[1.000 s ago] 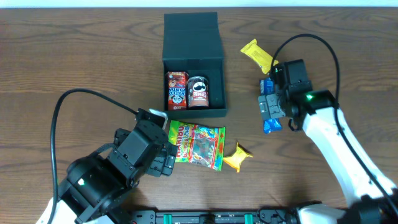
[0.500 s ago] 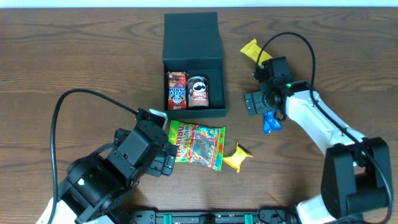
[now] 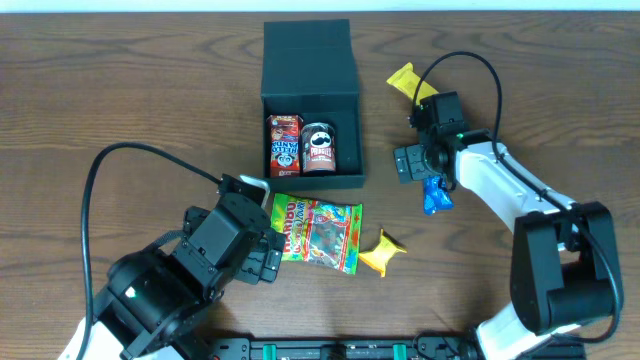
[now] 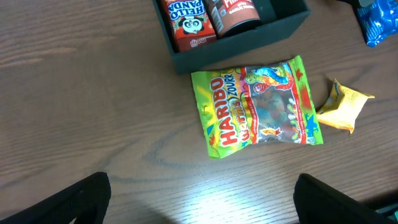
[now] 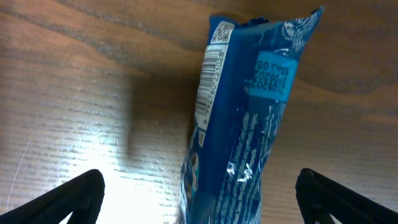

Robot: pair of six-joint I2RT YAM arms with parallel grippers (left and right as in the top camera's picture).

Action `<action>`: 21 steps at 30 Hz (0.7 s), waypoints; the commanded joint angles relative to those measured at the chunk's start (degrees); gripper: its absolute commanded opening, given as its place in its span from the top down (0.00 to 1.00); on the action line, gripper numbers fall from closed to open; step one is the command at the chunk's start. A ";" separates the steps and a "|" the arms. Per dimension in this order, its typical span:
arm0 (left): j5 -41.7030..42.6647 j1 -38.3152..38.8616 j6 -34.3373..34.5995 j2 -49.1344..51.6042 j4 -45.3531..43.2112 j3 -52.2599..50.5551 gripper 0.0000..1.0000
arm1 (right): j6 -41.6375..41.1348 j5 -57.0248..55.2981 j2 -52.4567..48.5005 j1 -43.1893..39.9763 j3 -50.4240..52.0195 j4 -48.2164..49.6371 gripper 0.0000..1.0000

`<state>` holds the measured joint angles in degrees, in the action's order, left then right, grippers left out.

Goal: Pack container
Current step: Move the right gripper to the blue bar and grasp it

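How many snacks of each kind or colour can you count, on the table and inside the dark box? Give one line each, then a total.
Yellow packets: 2
Blue packet: 1
Green gummy bag: 1
Red carton, in the dark box: 1
Can, in the dark box: 1
Total: 6

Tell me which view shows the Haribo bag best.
Left wrist: the whole Haribo bag lies flat, label readable. Overhead shows it small, beside the container. Right wrist does not show it.
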<state>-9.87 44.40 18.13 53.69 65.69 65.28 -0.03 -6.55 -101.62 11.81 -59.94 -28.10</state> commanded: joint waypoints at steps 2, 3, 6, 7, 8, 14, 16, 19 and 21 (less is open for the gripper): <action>-1.01 -0.13 -0.57 0.11 0.07 -0.04 0.05 | -1.84 -0.94 -0.72 -1.36 1.64 1.46 0.01; -1.01 -0.13 -0.57 0.11 0.07 -0.04 0.05 | -1.84 -0.96 -0.72 -1.40 1.75 1.57 0.01; -1.01 -0.13 -0.57 0.11 0.07 -0.04 0.05 | -1.84 -0.96 -0.72 -1.53 2.10 2.03 0.01; -1.01 -0.13 -0.57 0.11 0.07 -0.04 0.05 | -1.84 -0.94 -0.72 -1.68 2.16 2.05 0.01; -1.01 -0.13 -0.57 0.11 0.07 -0.04 0.05 | -1.84 -0.96 -0.72 -1.81 2.34 2.14 0.01; -1.01 -0.13 -0.57 0.11 0.07 -0.04 0.05 | -1.84 -0.94 -0.72 -2.14 3.45 3.72 0.02; -1.01 -0.13 -0.57 0.11 0.07 -0.04 0.05 | -2.01 -0.94 -0.72 -2.14 4.13 5.14 0.01; -1.01 -0.13 -0.57 0.11 0.07 -0.04 0.05 | -2.97 -0.94 -0.72 -2.29 5.66 7.91 0.01; -1.01 -0.13 -0.57 0.11 0.07 -0.04 0.05 | -2.97 -0.94 -0.72 -2.32 6.14 8.83 0.02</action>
<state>-9.87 44.40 18.11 53.69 65.69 65.28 -1.61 -7.11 -101.62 10.04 -54.83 -20.01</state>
